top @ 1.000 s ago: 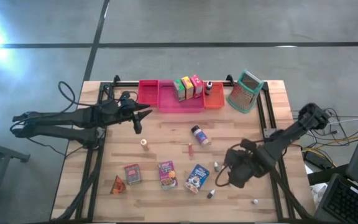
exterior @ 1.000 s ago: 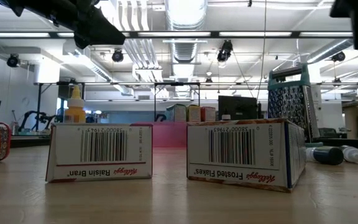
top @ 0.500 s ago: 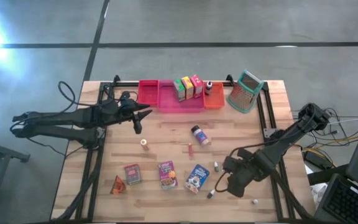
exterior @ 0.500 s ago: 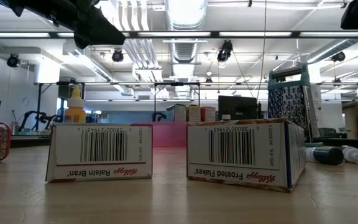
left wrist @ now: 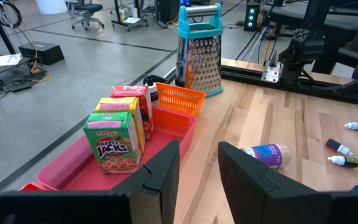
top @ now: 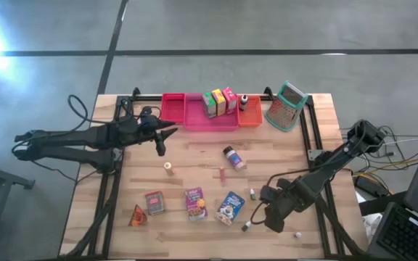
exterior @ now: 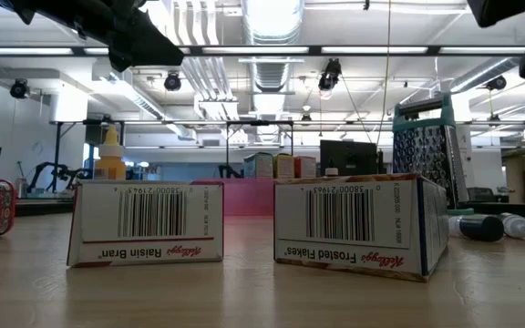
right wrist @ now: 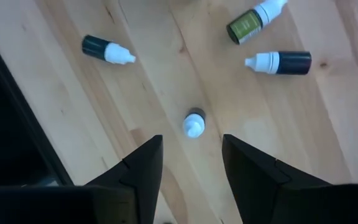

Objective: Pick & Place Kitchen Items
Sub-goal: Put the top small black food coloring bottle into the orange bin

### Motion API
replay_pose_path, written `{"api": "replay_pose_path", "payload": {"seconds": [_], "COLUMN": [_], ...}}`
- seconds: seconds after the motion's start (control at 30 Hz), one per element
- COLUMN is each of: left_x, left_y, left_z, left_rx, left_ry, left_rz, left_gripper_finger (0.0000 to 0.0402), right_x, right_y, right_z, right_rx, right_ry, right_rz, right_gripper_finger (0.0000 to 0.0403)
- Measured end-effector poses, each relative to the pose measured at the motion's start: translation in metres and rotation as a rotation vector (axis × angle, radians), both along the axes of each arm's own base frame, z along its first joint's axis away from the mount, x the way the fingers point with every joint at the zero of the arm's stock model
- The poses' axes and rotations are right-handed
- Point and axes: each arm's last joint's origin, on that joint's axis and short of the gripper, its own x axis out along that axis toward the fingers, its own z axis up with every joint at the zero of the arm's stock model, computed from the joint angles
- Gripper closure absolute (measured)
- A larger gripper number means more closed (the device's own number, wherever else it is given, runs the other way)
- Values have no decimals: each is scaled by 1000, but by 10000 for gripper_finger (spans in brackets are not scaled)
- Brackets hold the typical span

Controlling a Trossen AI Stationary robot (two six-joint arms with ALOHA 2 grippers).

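My right gripper (top: 265,216) (right wrist: 191,168) hangs open near the table's near right corner, pointing down. Just ahead of its fingers a small white-capped bottle (right wrist: 193,123) (top: 246,226) stands upright on the table. Three more tiny bottles lie on their sides: one dark (right wrist: 107,51), one green (right wrist: 253,18), one black (right wrist: 277,61). Green, yellow and pink boxes (top: 220,101) stand in the pink tray (top: 194,119). My left gripper (top: 170,130) (left wrist: 197,168) waits mostly closed above the far left, level, facing the trays.
On the table lie a small jar (top: 232,156), three boxes (top: 154,202) (top: 195,203) (top: 229,207) and an orange wedge (top: 137,215). A red tray (top: 173,107), an orange tray (top: 250,112) and a teal grater (top: 287,106) line the far edge.
My right gripper has sunk toward the table and drifted a little toward the near edge, tipping to point more steeply down. Nothing on the table has moved.
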Motion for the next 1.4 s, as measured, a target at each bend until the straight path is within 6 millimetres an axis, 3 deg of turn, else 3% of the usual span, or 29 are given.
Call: {"api": "replay_pose_path", "payload": {"seconds": [0.47, 0.93, 1.4], "left_x": [0, 0, 0], "left_y": [0, 0, 0], "left_z": [0, 0, 0], "left_rx": [0, -3, -7], "left_ry": [0, -1, -3], "left_rz": [0, 0, 1], "left_gripper_finger": [285, 285, 285], "right_x": [-7, -9, -5], "right_y": [8, 16, 23], "right_z": [-20, -30, -50], "right_rx": [-5, -71, -117], "right_ry": [-39, -55, -3], "right_rz": [41, 61, 89], "right_gripper_finger": [270, 226, 272]}}
